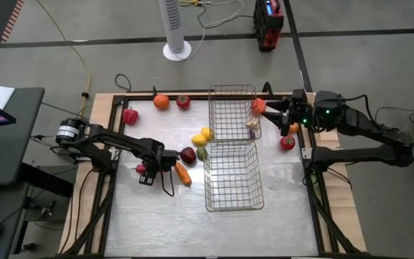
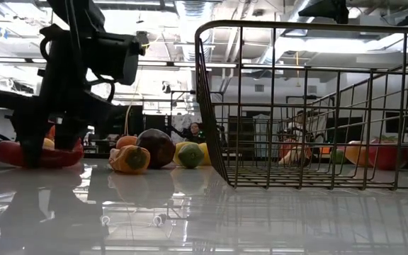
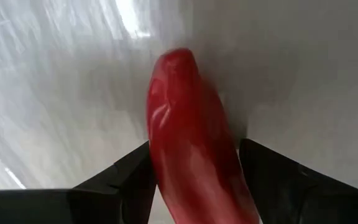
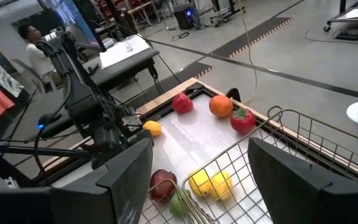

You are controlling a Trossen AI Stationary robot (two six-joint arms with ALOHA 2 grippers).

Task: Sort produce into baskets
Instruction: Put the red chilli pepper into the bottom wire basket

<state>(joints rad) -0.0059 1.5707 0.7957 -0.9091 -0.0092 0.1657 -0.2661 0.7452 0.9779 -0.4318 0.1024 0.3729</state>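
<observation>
Two wire-mesh baskets stand at table centre, the far basket (image 1: 233, 113) and the near basket (image 1: 233, 176), set end to end and slightly askew. Left gripper (image 1: 146, 173), down at the table left of the near basket, straddles a long red pepper (image 3: 191, 149); the wrist view shows a finger (image 3: 120, 183) on either side of it, jaws narrow around it, though contact cannot be told. The pepper lies flat on the table, its long axis running straight out between the fingers, tapered tip pointing away from the wrist. Just beside that gripper: an orange carrot (image 1: 183, 173) lying diagonally, a dark red apple (image 1: 188, 155), a green lime (image 1: 201, 152) and two yellow lemons (image 1: 203, 136) against the baskets' left side. Along the far edge: another red pepper (image 1: 129, 115), an orange (image 1: 162, 101), a red tomato (image 1: 183, 102). Right gripper (image 1: 270, 111) hovers at the far basket's right side, jaws wide apart with nothing held; pale garlic (image 1: 252, 126) lies inside that basket near it. A second tomato (image 1: 287, 142) sits right of the baskets, well apart from the left group.
</observation>
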